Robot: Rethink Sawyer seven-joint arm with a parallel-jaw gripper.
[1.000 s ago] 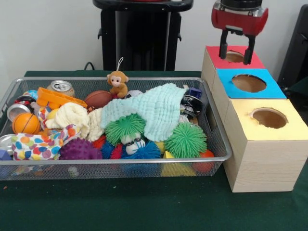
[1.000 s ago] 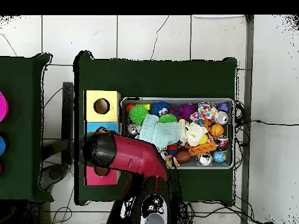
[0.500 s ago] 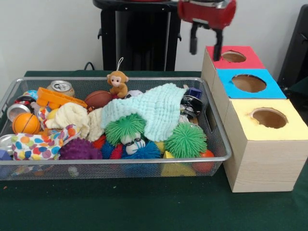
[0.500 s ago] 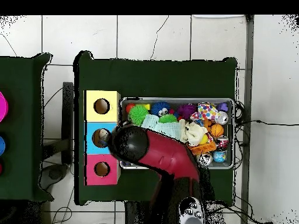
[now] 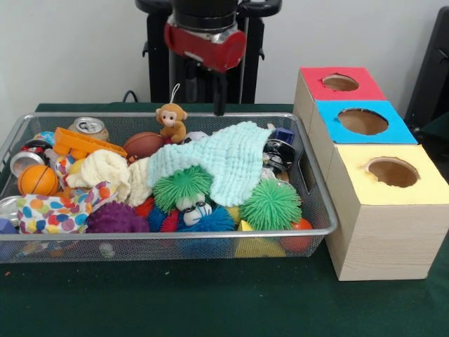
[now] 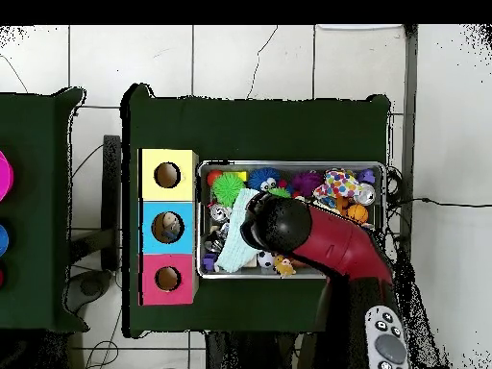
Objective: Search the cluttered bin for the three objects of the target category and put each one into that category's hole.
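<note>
— While you hang there, where is your red and black gripper (image 5: 217, 102)?
— Above the far part of the silver wire mesh bin (image 5: 140, 236) with the toys. If it is spread or pressed together, I cannot tell.
— And the holes?
— The wooden box with red, blue and yellow tops (image 5: 382, 232) stands just beside the bin.

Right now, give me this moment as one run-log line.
gripper: above bin's far side, holding nothing visible, open/shut unclear | bin: cluttered, mint cloth on top | blue-top box hole: something inside | red-top hole: looks empty
</note>
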